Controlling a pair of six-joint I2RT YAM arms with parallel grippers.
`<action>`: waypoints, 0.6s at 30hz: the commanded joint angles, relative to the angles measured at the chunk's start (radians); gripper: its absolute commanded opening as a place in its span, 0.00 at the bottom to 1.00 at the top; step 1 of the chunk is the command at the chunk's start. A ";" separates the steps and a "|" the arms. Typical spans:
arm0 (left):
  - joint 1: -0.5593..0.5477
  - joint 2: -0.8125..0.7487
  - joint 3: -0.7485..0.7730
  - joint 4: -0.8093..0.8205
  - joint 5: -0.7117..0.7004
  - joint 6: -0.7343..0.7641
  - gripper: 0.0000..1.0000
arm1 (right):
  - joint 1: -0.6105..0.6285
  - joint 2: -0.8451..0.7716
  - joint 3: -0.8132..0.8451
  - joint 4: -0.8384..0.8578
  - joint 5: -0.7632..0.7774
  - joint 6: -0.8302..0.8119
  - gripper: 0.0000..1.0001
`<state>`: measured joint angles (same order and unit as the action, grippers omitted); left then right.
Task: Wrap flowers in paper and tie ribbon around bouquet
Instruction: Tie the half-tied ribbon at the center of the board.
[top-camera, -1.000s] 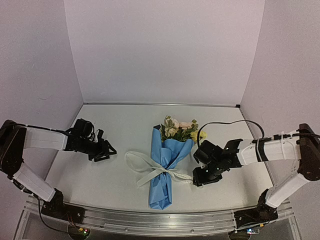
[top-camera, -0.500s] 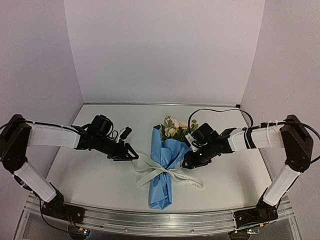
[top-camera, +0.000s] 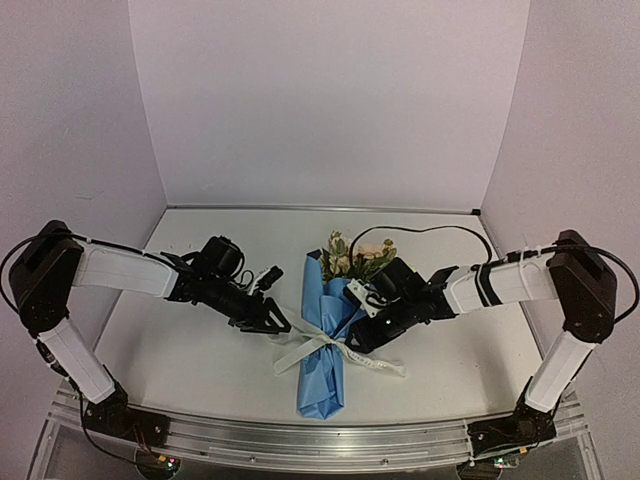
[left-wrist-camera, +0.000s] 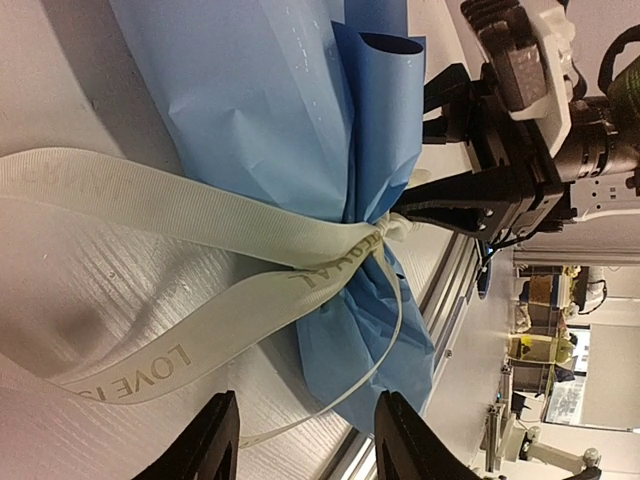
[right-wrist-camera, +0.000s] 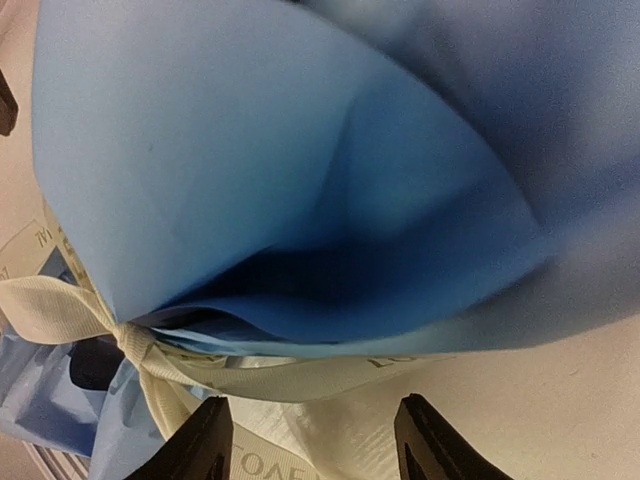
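Flanking the knotted ribbon (left-wrist-camera: 200, 205) around the paper (top-camera: 322, 385) holding the flowers (top-camera: 355, 255) on the table (top-camera: 200, 370), your left jaws and right jaws both stand parted, gripping nothing.

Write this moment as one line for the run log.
flowers: wrapped in blue paper | ribbon: tied round wrap | left gripper: open, beside ribbon loops | right gripper: open, beside knot
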<state>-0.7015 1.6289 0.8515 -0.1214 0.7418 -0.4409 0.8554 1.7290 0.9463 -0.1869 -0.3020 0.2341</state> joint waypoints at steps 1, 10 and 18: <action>-0.004 0.016 0.043 0.036 0.035 0.010 0.48 | 0.031 0.036 0.017 0.061 0.070 -0.036 0.58; -0.021 0.032 0.028 0.036 0.056 0.003 0.47 | 0.065 0.038 0.005 0.108 0.181 -0.052 0.59; -0.029 0.034 0.017 0.028 0.090 0.002 0.48 | 0.093 0.036 0.003 0.108 0.232 -0.089 0.61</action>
<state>-0.7258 1.6665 0.8558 -0.1204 0.7948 -0.4442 0.9337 1.7638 0.9463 -0.1120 -0.1219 0.1791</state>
